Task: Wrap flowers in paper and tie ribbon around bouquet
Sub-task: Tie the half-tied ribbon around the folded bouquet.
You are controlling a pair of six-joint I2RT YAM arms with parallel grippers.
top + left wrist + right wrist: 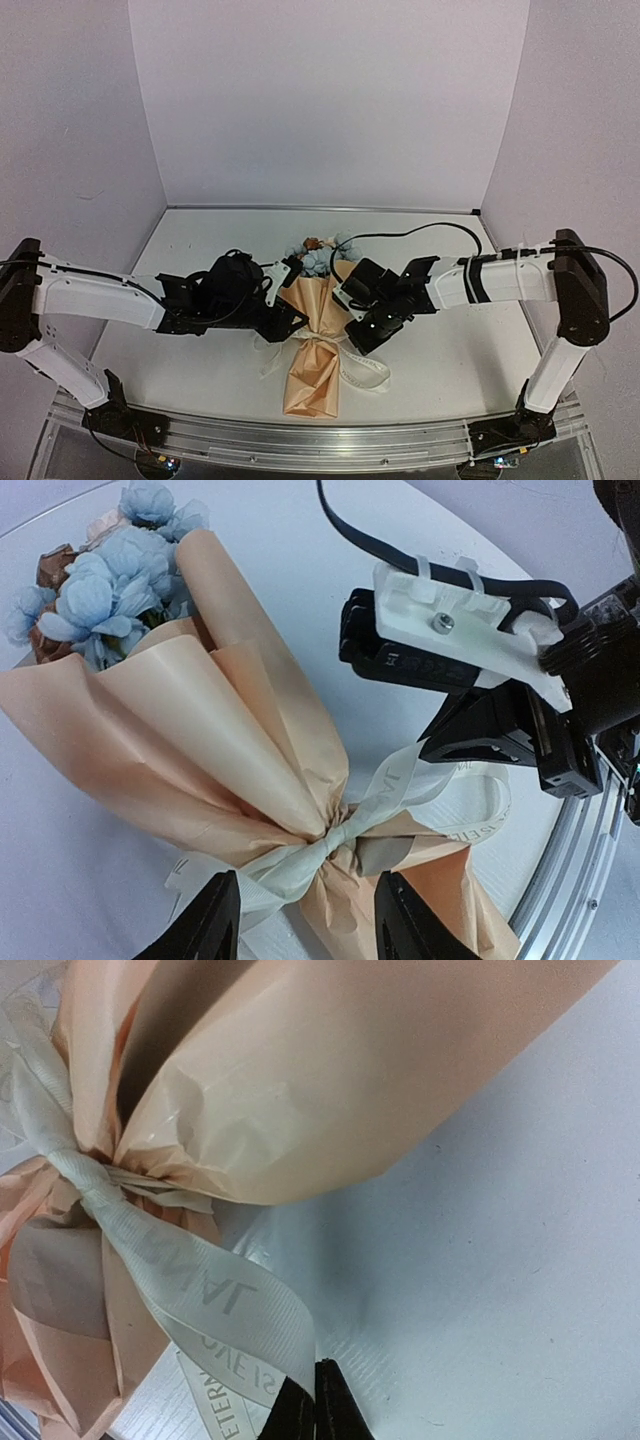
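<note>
Since the flowers (110,570) are enclosed in the paper (200,730) and the ribbon (200,1300) is drawn into a knot round the pinched neck, the bouquet (318,330) is judged all but finished. What is left appears to be no more than snugging the knot or forming a bow, and letting go. The bouquet is laid on the table (450,340) between the two arms, near the front edge, with its blooms turned toward the far wall. One tail of the ribbon is pinched in the closed tips of the right gripper (315,1400) and is stretched from the knot to them. The left gripper (310,925) is held with its jaws apart, one finger on either side of the knot, nothing being clasped. Grey lettering is printed along the ribbon: "ETERN" and "OVE IS" can be made out, probably parts of "LOVE IS ETERNAL", the rest being folded out of sight.
</note>
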